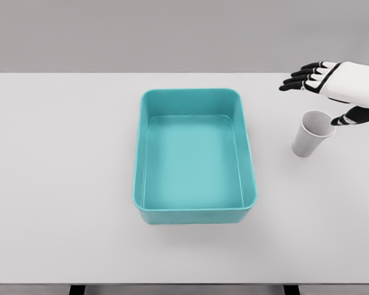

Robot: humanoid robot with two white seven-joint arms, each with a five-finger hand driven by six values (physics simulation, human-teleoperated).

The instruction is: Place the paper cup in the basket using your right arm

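Nearest you, the white table (61, 233) runs across the whole view, its front edge just above the bottom of the frame. On it, at centre, sits your teal basket (195, 216), a rectangular tub with rounded corners, upright and holding nothing. Right of the basket and clear of it, you have the paper cup (309, 136): white, resting on the table with its mouth tilted up and toward the right, not in the basket. Your right hand (332, 92) enters from the right edge, beyond and above the cup. Its four dark fingers (298, 78) are stretched out and spread toward the left, and the thumb reaches down to the cup's rim; whether it touches the rim you cannot tell. Nothing is gripped in the hand.
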